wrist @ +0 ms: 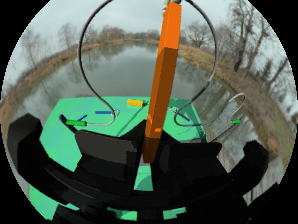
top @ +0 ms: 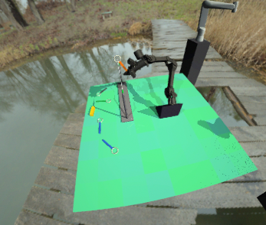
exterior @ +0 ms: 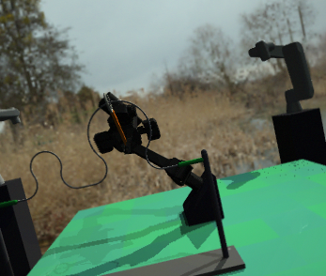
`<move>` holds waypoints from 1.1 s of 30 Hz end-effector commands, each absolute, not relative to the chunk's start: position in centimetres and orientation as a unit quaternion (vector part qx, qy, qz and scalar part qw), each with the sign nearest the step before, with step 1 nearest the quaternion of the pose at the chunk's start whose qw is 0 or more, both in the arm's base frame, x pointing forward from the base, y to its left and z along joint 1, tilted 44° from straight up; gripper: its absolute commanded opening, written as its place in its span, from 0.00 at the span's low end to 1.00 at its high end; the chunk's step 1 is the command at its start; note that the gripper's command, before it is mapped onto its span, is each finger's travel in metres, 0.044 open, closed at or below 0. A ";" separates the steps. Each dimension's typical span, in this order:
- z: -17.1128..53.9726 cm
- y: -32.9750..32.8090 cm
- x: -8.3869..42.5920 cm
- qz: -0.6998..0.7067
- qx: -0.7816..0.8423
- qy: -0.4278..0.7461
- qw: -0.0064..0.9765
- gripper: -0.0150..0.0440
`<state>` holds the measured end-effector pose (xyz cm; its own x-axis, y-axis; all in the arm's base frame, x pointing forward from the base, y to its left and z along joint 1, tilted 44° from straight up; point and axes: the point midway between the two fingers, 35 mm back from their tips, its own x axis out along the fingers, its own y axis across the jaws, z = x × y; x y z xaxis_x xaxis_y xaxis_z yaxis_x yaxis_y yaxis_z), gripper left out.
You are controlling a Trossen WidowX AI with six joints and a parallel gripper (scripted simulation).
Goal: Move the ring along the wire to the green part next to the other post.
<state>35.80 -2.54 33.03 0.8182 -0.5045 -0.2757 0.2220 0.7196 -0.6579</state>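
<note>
Gripping the orange handle (top: pixel 123 66) (exterior: pixel 118 126) (wrist: pixel 163 80), your gripper (top: pixel 127 71) (exterior: pixel 126 141) (wrist: pixel 147 123) has its fingers closed on the lower end; the ring (top: pixel 117 58) is at the far end, up by the wire's tall loop (exterior: pixel 89 123) (wrist: pixel 80 55). Beyond your fingers, the wire curves down both sides toward its green parts (exterior: pixel 191 162) (wrist: pixel 76 123). Farther off lies a yellow block (top: pixel 92 111) (wrist: pixel 135 103).

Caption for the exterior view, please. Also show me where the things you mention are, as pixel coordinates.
Gripper (exterior: pixel 125 141) shut on the orange handle (exterior: pixel 118 126), raised beside the tall loop of the grey wire (exterior: pixel 88 129).

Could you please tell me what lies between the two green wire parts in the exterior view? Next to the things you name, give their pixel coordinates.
The thin grey wire (exterior: pixel 62 174) lies between them, bending into a low wave and a tall loop, in the exterior view.
</note>
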 end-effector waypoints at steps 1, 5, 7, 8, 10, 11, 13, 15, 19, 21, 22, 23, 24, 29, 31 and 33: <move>33.1 -2.6 35.7 -0.207 -0.345 0.222 0.888 0.00; 33.2 -2.8 35.7 -0.212 -0.367 0.220 0.879 0.00; 33.3 -2.9 35.7 -0.214 -0.378 0.219 0.874 0.00; 33.3 -2.9 35.7 -0.215 -0.384 0.218 0.871 0.00; 33.4 -3.0 35.7 -0.217 -0.395 0.217 0.866 0.00; 33.5 -3.0 35.7 -0.218 -0.400 0.216 0.863 0.00; 33.5 -3.1 35.7 -0.220 -0.411 0.215 0.858 0.00; 33.6 -3.1 35.7 -0.223 -0.422 0.214 0.852 0.00; 33.8 -3.3 35.7 -0.227 -0.444 0.211 0.841 0.00; 33.9 -3.3 35.6 -0.228 -0.455 0.210 0.835 0.00; 33.9 -3.3 35.6 -0.229 -0.460 0.209 0.832 0.00; 34.0 -3.4 35.6 -0.230 -0.465 0.208 0.829 0.00; 34.0 -3.4 35.6 -0.231 -0.471 0.208 0.826 0.00; 34.2 -3.5 35.6 -0.236 -0.497 0.204 0.810 0.00; 34.3 -3.6 35.6 -0.238 -0.507 0.203 0.803 0.00; 34.4 -3.6 35.6 -0.239 -0.518 0.201 0.797 0.00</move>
<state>35.66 -3.55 34.34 0.8069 -0.5830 -0.0949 0.1796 0.3952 -0.9009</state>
